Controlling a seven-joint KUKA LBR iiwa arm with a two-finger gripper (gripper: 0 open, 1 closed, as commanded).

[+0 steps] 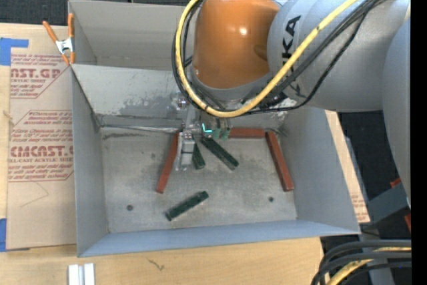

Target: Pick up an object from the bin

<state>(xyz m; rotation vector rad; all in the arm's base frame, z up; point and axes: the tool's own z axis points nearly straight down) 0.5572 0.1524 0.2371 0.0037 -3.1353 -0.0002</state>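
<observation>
While my gripper (189, 151) hangs low, open or closed I cannot tell, a dark green bar (220, 154) lies just beside it, view-right, long axis slanting away down-right.

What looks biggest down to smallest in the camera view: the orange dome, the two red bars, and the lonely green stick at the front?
1. Orange dome, though it is nearest the camera.
2. Left red bar and right red bar: look alike.
3. Green stick.
</observation>
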